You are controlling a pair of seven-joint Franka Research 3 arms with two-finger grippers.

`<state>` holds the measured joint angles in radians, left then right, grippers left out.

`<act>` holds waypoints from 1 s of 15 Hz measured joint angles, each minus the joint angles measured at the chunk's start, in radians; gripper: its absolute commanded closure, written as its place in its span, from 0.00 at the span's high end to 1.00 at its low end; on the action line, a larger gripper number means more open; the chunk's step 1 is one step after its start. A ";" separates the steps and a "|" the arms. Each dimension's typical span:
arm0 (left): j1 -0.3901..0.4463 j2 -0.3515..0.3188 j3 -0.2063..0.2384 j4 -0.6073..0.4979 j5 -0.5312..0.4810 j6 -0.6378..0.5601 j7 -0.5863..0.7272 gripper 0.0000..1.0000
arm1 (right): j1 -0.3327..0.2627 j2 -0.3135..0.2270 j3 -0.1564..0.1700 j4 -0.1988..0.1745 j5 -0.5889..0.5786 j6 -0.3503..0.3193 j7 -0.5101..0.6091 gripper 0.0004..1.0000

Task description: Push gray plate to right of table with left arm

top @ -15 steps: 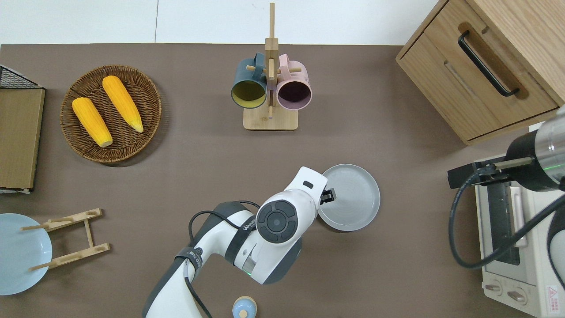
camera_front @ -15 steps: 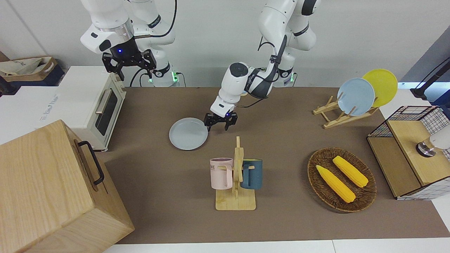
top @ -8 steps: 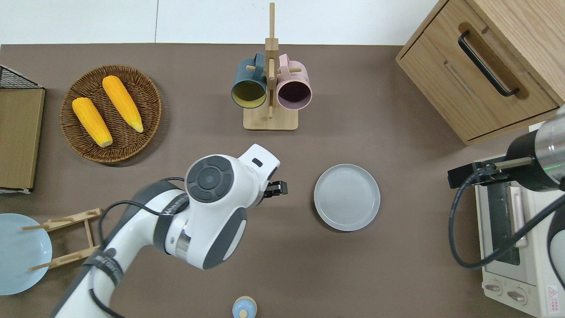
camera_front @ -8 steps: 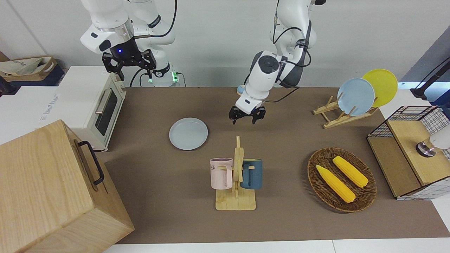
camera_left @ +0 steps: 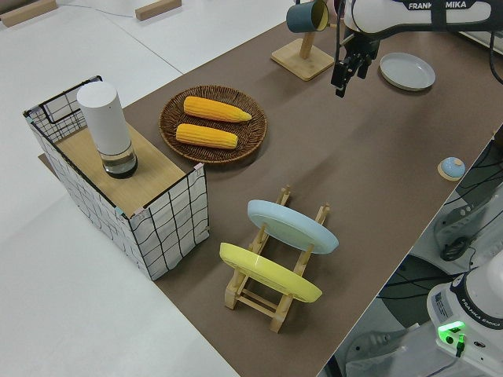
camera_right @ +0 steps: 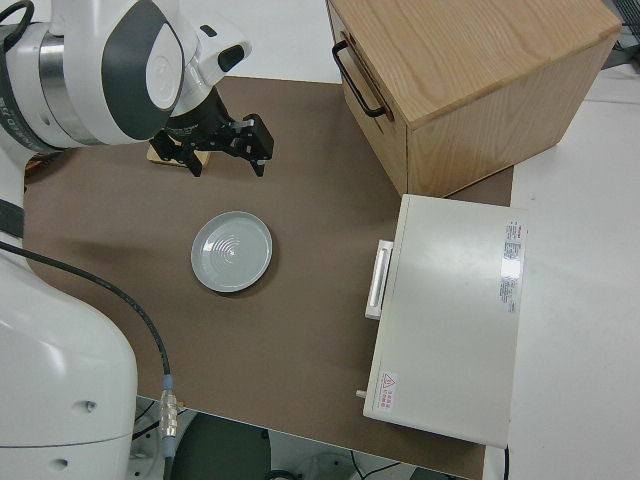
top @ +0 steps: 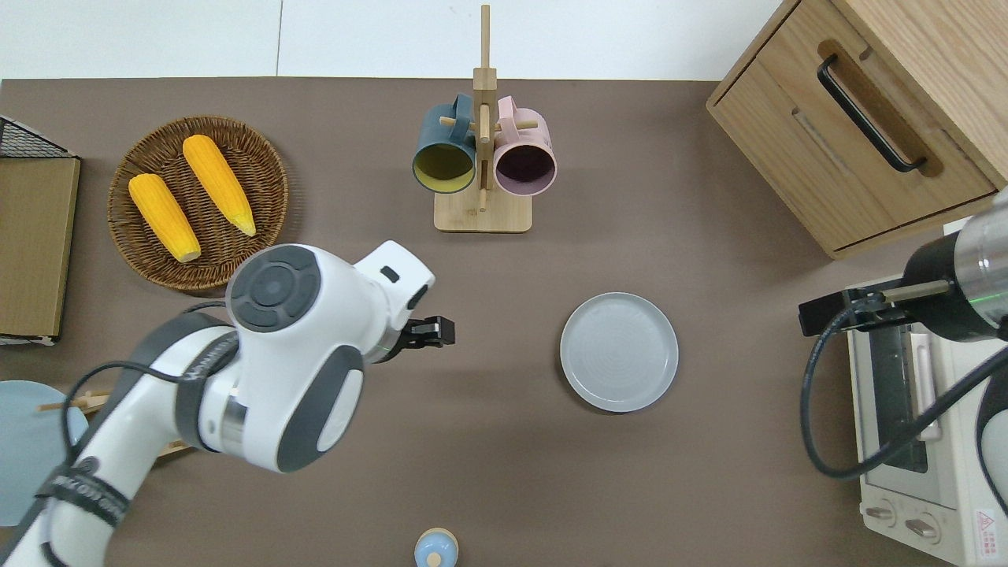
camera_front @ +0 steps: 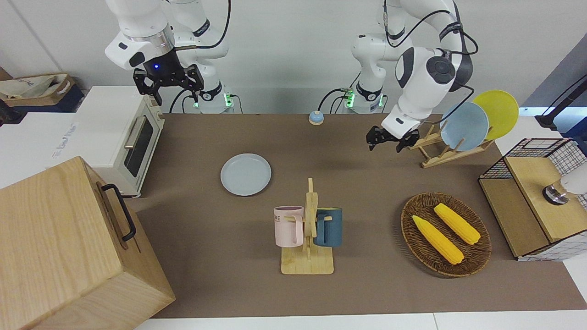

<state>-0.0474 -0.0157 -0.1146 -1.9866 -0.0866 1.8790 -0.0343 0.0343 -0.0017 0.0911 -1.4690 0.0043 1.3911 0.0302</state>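
The gray plate (camera_front: 246,174) (top: 619,351) (camera_right: 232,251) lies flat on the brown table (top: 709,236), toward the right arm's end, nearer to the robots than the mug rack. My left gripper (camera_front: 386,143) (top: 441,331) (camera_left: 350,75) hangs open and empty in the air. In the overhead view it is over bare table, well apart from the plate, toward the left arm's end. The right arm, with its gripper (camera_front: 168,89) open, is parked.
A mug rack (top: 482,157) holds two mugs. Toward the left arm's end are a wicker basket (top: 197,122) of corn, a plate rack (camera_front: 440,149) and a wire crate (camera_front: 536,197). A wooden cabinet (top: 866,118) and toaster oven (top: 921,441) stand at the right arm's end.
My left gripper was at the gray plate's edge one second ago. It has since risen and swung away toward the left arm's end. The plate has stayed in place.
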 measured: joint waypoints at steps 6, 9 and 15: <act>0.151 -0.041 0.002 0.069 0.058 -0.105 0.179 0.99 | 0.000 0.000 0.000 0.000 0.000 0.000 0.000 0.98; 0.179 -0.042 0.003 0.106 0.066 -0.121 0.195 0.99 | 0.000 0.000 0.000 0.000 0.000 0.000 0.000 0.98; 0.190 -0.042 0.000 0.209 0.066 -0.174 0.195 0.99 | 0.000 0.000 0.000 0.000 0.000 0.000 0.000 0.98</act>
<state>0.1427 -0.0578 -0.1142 -1.7774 -0.0202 1.7049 0.1605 0.0343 -0.0017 0.0911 -1.4690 0.0042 1.3911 0.0302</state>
